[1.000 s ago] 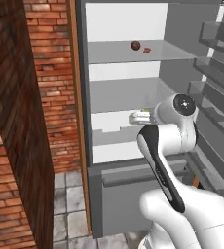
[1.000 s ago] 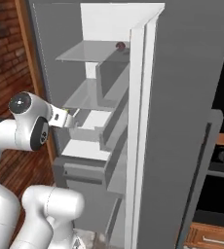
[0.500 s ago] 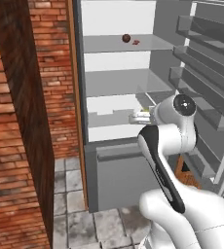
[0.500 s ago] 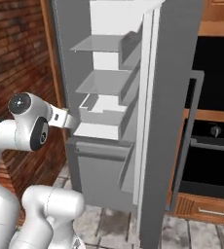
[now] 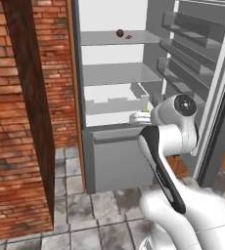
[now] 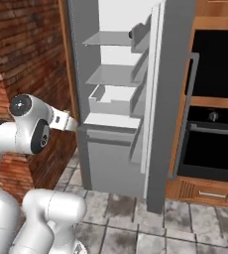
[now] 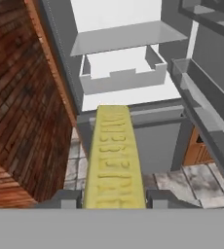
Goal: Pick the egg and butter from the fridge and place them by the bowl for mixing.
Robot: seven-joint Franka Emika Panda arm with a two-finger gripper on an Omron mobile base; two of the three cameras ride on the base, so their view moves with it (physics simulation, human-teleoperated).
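One item, the butter (image 7: pixel 115 158), is clamped in my gripper (image 7: pixel 114 197) (egg (image 5: pixel 120 33) waits on the fridge (image 5: pixel 124 146) far shelf).

egg (image 5: pixel 119 33): dark reddish-brown ball on the fridge's (image 5: pixel 115 146) top shelf
butter (image 7: pixel 114 158): yellow embossed stick, clamped between the finger tips, outside the open fridge

Fridge (image 5: pixel 87 161) doorway open ahead, brick wall (image 5: pixel 21 122) close on the left, door racks (image 5: pixel 183 53) crowding the right
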